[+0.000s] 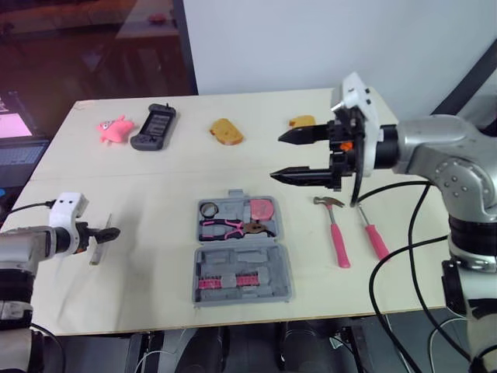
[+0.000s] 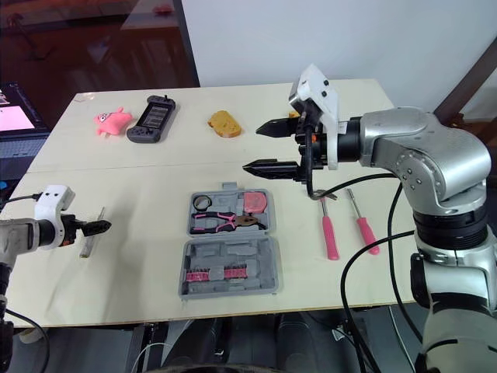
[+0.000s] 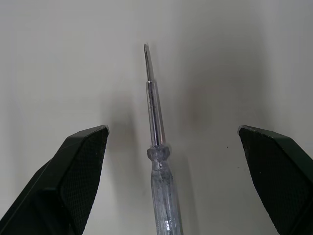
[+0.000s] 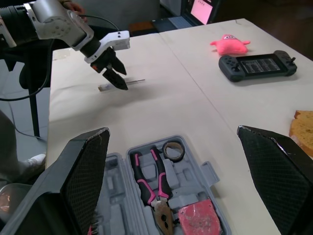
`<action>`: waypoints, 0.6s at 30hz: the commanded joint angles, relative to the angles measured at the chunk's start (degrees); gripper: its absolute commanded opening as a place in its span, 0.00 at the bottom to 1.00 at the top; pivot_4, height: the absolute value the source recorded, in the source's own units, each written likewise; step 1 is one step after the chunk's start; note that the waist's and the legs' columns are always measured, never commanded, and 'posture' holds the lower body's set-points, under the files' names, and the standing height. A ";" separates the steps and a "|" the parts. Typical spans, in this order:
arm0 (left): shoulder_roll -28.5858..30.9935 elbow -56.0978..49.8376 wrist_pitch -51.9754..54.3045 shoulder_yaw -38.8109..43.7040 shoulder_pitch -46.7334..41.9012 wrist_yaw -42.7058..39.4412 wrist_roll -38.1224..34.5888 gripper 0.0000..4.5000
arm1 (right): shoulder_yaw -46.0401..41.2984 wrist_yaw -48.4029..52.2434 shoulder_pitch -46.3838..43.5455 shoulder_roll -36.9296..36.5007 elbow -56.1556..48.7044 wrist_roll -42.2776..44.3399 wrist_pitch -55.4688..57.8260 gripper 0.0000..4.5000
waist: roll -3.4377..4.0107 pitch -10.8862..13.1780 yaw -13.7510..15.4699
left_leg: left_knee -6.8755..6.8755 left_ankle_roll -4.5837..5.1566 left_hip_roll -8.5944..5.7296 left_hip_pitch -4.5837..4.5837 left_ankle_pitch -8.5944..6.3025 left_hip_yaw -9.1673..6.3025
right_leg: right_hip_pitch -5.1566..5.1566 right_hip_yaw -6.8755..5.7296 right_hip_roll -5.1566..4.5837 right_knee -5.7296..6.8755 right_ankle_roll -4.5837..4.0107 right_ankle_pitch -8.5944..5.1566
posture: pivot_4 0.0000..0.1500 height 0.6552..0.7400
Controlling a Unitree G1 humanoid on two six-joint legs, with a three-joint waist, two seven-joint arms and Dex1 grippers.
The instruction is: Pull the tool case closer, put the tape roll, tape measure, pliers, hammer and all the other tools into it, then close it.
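Grey tool case lies open mid-bench, near the front edge. The back half holds the tape roll, pliers and pink tape measure; the front half holds a row of bits. The hammer and a pink-handled screwdriver lie on the bench just right of the case, side by side, not touching. Right end effector hangs raised over the bench behind the hammer, fingers spread wide, holding nothing. Left end effector sits low at the bench's left side, fingers spread either side of a clear-handled screwdriver, not gripping it. Along the far edge are a pink plush toy, a handheld console and two bread pieces.
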 commanded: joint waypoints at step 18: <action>-4.27 4.13 1.36 -0.13 -2.45 1.16 4.62 0.18 | 1.97 0.85 -2.74 -1.26 1.82 -3.38 -1.82 1.00 | 0.08 -0.05 0.29 | 0.18 -0.02 -0.05 0.01 0.01 -0.04 | 0.06 -0.03 -0.02 0.15 0.00 0.00 | 1.00 1.00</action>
